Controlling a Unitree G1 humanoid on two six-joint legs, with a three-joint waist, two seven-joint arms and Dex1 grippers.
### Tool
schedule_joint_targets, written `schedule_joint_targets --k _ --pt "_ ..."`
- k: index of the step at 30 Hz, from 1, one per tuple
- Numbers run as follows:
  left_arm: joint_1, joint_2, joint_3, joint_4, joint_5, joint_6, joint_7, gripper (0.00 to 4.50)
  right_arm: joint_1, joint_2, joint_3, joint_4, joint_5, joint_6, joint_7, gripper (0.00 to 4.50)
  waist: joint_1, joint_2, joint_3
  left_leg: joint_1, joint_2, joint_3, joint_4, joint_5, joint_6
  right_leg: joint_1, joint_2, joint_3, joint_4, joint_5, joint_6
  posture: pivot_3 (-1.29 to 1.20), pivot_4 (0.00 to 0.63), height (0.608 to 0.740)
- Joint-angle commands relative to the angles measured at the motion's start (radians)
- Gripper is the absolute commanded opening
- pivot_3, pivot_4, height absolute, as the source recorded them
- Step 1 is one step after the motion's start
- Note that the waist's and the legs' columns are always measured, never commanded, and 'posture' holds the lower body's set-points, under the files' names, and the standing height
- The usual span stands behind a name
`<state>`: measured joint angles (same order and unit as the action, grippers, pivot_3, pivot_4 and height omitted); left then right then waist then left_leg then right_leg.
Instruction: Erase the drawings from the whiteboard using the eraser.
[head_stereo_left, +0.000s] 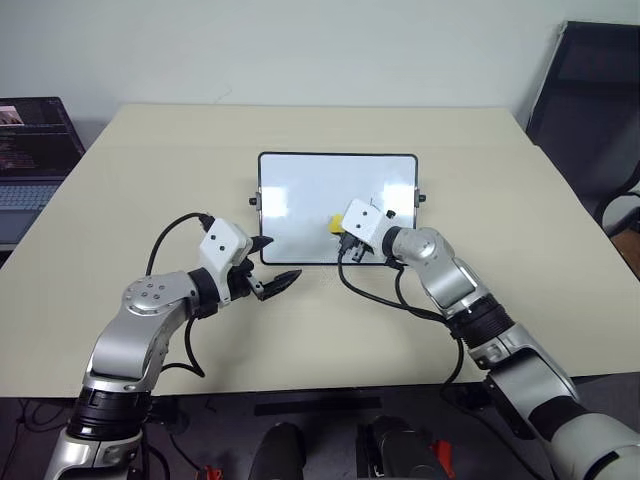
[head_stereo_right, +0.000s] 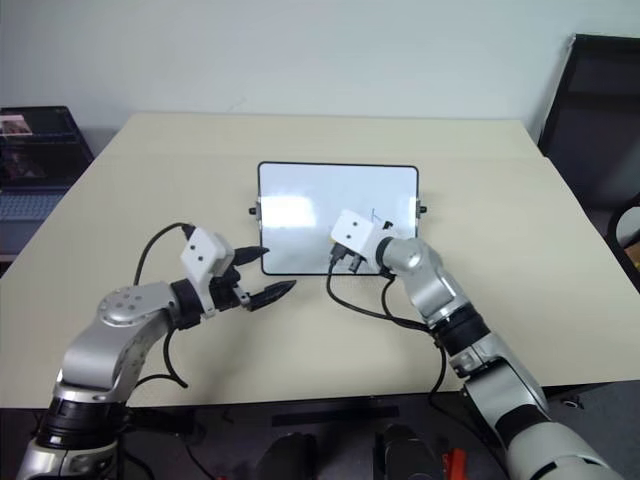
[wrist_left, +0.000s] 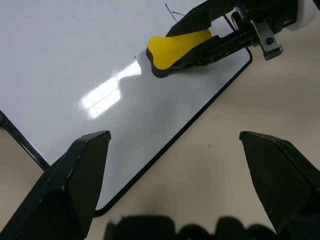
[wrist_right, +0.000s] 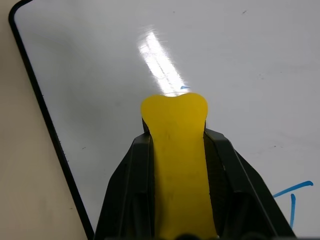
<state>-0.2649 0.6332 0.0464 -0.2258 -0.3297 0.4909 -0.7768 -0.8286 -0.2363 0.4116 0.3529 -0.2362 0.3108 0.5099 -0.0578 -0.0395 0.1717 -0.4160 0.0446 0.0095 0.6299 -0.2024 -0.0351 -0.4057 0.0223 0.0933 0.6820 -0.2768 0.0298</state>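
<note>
The whiteboard (head_stereo_left: 300, 190) stands tilted at the middle of the table. My right gripper (wrist_right: 175, 135) is shut on the yellow eraser (wrist_right: 176, 150), whose dark underside appears to rest on the near right part of the board (wrist_left: 75, 60). A blue marker drawing (wrist_right: 295, 192) sits just beside the eraser on its right, and a tiny blue trace (wrist_right: 184, 88) shows past the eraser's tip. My left gripper (head_stereo_left: 284, 257) hangs open and empty over the table, just off the board's near left corner, its fingers (wrist_left: 75, 175) spread wide.
A laptop (head_stereo_left: 30, 150) stands off the table's left side and a black chair (head_stereo_left: 590, 100) at the far right. Light glare (head_stereo_left: 275, 205) streaks the board. Bare tabletop (head_stereo_left: 150, 170) surrounds the board on all sides.
</note>
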Motion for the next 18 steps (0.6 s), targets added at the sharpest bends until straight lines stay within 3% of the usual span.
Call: schedule_joint_targets --k 1,7,18 --pt "0.002 -0.002 0.006 -0.016 -0.005 -0.024 -0.003 4.5 -0.041 -0.025 -0.054 0.036 -0.024 0.013 -0.041 0.99 0.0 0.0 0.0 0.0 0.0 0.0 0.0 0.0 0.0 0.0 0.0 0.0 0.0 0.0 0.0 0.0 0.15 0.74" --pt "0.002 -0.006 0.003 -0.01 -0.004 -0.033 -0.006 4.5 0.023 -0.021 -0.002 -0.054 0.016 0.08 0.12 0.99 0.002 0.0 0.0 0.0 0.0 0.0 0.0 0.0 0.0 0.0 0.0 0.0 -0.001 0.001 0.0 0.0 0.15 0.74" --pt "-0.006 -0.008 -0.004 -0.014 -0.005 -0.029 -0.003 4.5 -0.104 0.055 -0.031 0.092 -0.045 -0.073 -0.052 0.99 -0.008 0.0 0.0 -0.001 0.001 0.0 -0.001 0.0 0.0 -0.001 0.0 0.0 -0.001 0.001 0.0 0.0 0.15 0.74"
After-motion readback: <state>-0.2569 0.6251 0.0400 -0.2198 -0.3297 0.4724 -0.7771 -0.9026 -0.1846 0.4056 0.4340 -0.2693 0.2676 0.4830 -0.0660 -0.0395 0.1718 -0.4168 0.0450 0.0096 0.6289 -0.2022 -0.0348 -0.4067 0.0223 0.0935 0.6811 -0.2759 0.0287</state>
